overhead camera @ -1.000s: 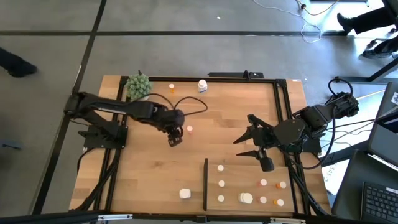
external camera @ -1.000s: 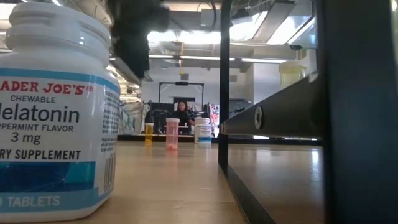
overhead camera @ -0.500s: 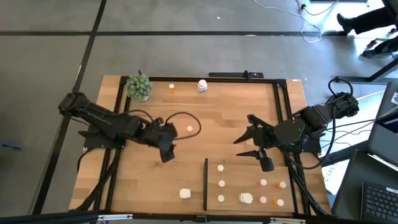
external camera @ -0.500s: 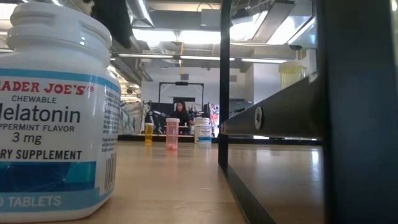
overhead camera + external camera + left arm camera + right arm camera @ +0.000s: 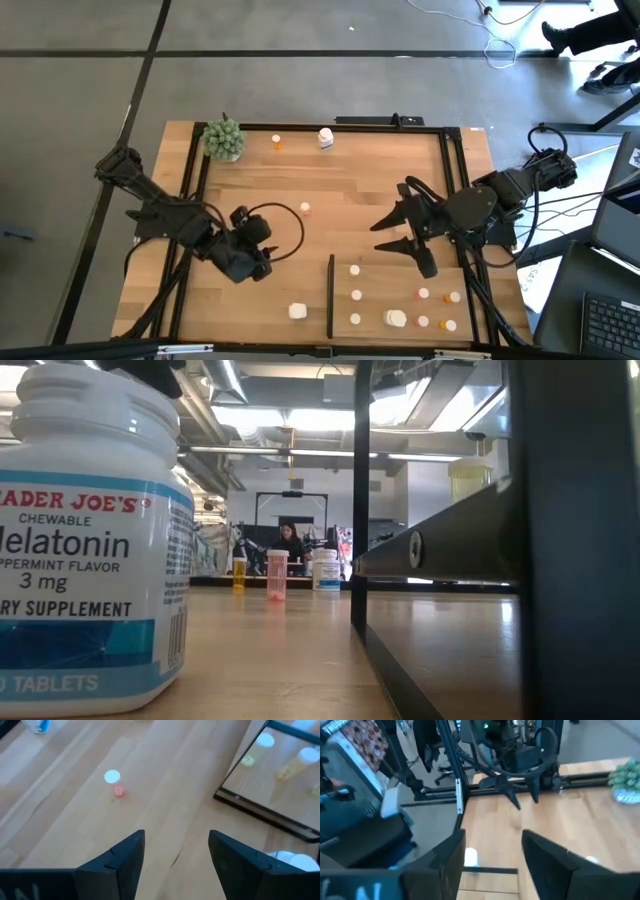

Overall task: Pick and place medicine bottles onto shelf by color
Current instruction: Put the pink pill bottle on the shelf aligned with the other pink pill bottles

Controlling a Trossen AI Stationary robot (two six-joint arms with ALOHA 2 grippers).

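The big white bottle close to the low camera is showing a label: "TRADER JOE'S", "CHEWABLE", "elatonin", "PERMINT FLAVOR", "3 mg", "RY SUPPLEMENT", "TABLETS".

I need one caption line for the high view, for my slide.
Both arms hover with open grippers, left gripper and right gripper, over scattered medicine bottles.

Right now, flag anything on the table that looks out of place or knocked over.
Nothing looks spilled or toppled. The spiky green plant ball at the far left corner is no bottle, and one chunky white bottle stands just left of the pale wood shelf's black strip.
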